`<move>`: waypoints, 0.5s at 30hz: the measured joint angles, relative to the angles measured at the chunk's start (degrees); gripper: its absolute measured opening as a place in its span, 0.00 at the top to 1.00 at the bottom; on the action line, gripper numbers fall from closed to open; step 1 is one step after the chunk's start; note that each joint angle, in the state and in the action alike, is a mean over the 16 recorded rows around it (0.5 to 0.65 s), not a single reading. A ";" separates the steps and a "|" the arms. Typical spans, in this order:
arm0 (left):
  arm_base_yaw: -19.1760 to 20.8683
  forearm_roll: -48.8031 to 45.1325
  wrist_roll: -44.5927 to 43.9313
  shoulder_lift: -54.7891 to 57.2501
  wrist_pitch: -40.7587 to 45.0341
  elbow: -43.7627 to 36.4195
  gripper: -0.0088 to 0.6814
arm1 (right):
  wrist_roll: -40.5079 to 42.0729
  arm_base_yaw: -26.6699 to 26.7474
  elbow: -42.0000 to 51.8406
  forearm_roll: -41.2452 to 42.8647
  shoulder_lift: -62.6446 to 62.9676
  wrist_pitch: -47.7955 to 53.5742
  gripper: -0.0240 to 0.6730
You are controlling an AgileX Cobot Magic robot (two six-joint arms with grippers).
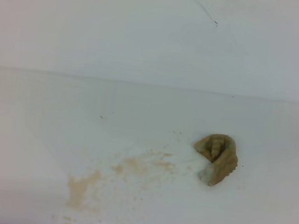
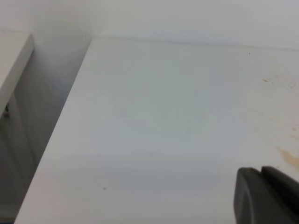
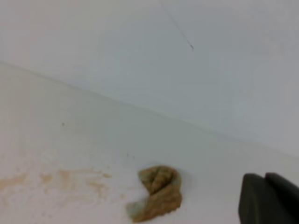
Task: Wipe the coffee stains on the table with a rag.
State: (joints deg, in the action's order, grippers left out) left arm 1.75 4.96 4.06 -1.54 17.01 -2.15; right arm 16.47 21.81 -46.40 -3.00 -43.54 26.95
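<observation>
Right, we're looking down on the white table (image 1: 33, 128), and the rag (image 1: 217, 157) sits crumpled on it, right of centre, a lumpy tan wad with a pale greyish patch at its lower edge. Nothing is holding it; it lies loose on the surface, well clear of both grippers. Just to its left we see the coffee stains (image 1: 129, 168), pale orange-brown smears trailing down and leftward to a darker blotch nearer the front edge, with fine specks scattered around them and a few more specks off to the lower right. The nearest smear comes close to the rag without clearly touching it. From the right wrist view we catch the right gripper (image 3: 271, 198) as a dark shape in the lower right corner, its two fingers pressed together with only a thin seam between them and nothing in its grasp, the rag lying on the table to its left. From the left wrist view the left gripper (image 2: 267, 196) shows likewise as a dark block in the lower right corner over bare table, and we cannot tell whether its fingers are parted or closed. Behind the table stands the wall (image 1: 151, 27), marked by a thin dark scratch (image 1: 202, 9).
</observation>
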 joint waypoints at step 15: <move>0.00 0.00 0.00 0.00 0.00 0.00 0.99 | -15.22 0.01 17.70 7.74 17.59 -5.05 0.95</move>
State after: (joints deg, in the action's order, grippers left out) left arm 1.75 4.96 4.06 -1.54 17.01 -2.15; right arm 1.26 21.82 -28.70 4.74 -25.96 21.91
